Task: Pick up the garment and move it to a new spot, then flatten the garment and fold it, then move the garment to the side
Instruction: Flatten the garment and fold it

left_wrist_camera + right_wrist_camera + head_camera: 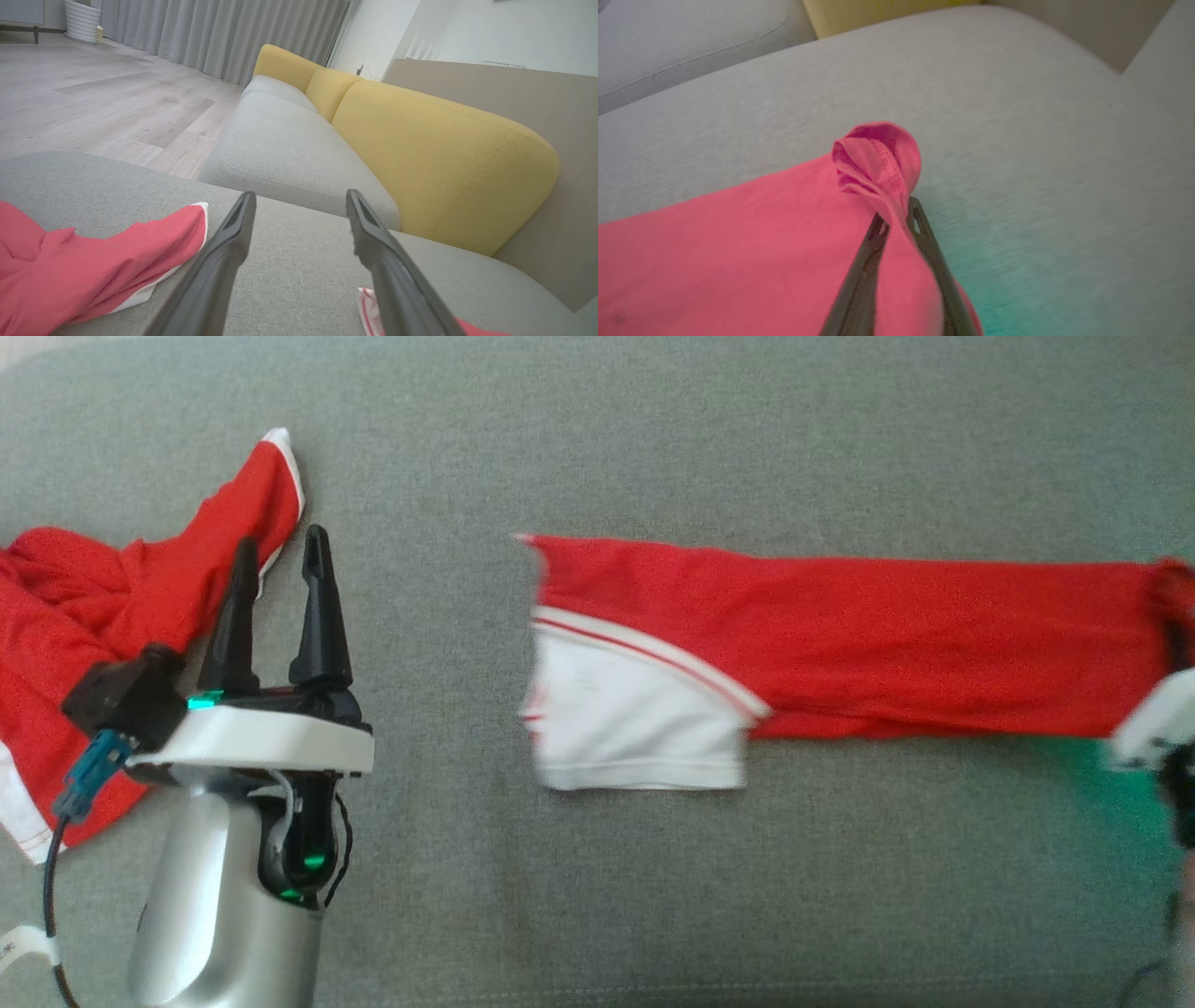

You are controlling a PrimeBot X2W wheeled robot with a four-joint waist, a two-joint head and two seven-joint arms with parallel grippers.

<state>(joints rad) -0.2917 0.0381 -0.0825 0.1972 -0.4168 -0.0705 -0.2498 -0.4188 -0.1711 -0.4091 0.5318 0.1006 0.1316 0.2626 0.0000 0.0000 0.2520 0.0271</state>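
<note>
The garment (840,635), red with a white, red-striped panel (625,719) at its left end, lies as a long flat band across the grey cushion (653,896). In the right wrist view my right gripper (896,212) is shut on the garment's right end, with a bunched red hem (878,158) standing up above the fingertips. Its pale wrist (1153,719) shows at the right edge of the head view. My left gripper (280,541) hovers open and holds nothing, well to the left of the garment; its fingers (224,261) frame bare cushion.
A second red garment with white trim (84,616) lies crumpled at the far left, beside and under the left gripper. Beyond the cushion stand a grey sofa seat (289,149) with yellow backrests (444,158) and wooden floor (93,102).
</note>
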